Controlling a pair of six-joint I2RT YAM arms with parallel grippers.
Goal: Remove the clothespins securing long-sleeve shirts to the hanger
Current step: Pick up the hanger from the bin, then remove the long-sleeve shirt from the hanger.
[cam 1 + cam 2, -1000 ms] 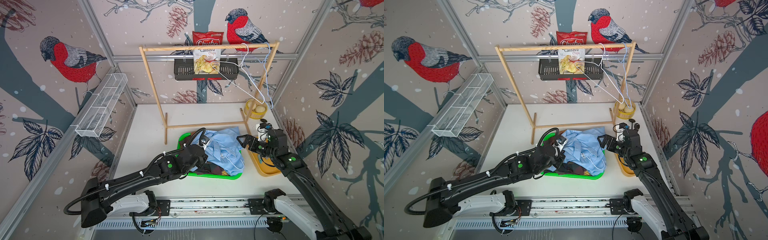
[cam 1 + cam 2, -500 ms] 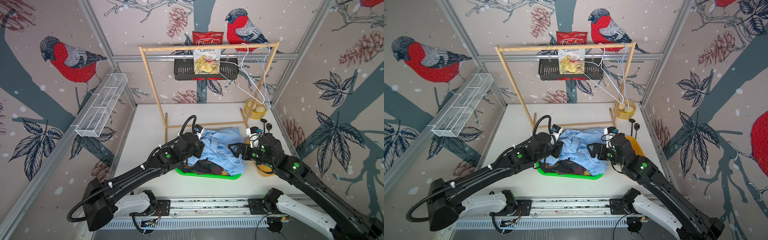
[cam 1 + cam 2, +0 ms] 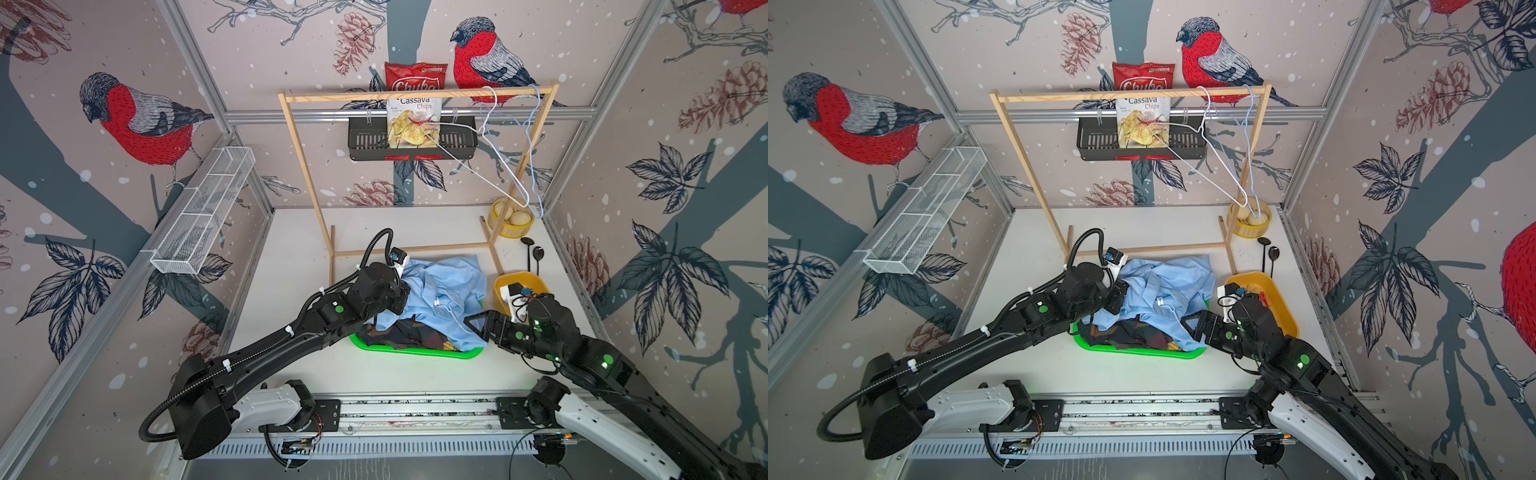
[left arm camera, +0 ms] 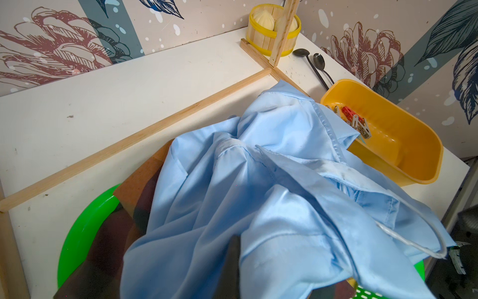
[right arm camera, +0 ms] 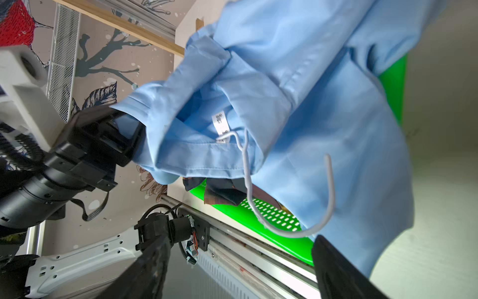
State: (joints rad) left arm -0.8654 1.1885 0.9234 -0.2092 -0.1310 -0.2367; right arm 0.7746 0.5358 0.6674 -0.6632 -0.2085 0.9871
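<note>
On the white worktop [image 3: 297,257] stands a tall wooden rack [image 3: 415,93]. A flat green plastic tray [image 3: 415,353] sits just in front of it. A plain light blue shirt [image 3: 446,286] lies bunched up on the tray, on top of a dark camouflage-patterned shirt [image 3: 409,332]. Just beside the tray, on the right arm's side, sits a yellow plastic tub [image 4: 403,147].

The left gripper [image 5: 132,134] is closed tight on a fold of the light blue shirt and holds that side up. The right gripper [image 3: 476,327] is wide open and holds nothing. It is close to the shirt's near edge.

A white wire hanger [image 5: 247,173] pokes its hook out of the shirt's collar. In the right wrist view the hook shows between the two open fingers, not touching them.

A red clothespin [image 4: 348,112] and some whitish clothespins [image 4: 361,127] lie inside the yellow tub, away from the shirts.
</note>
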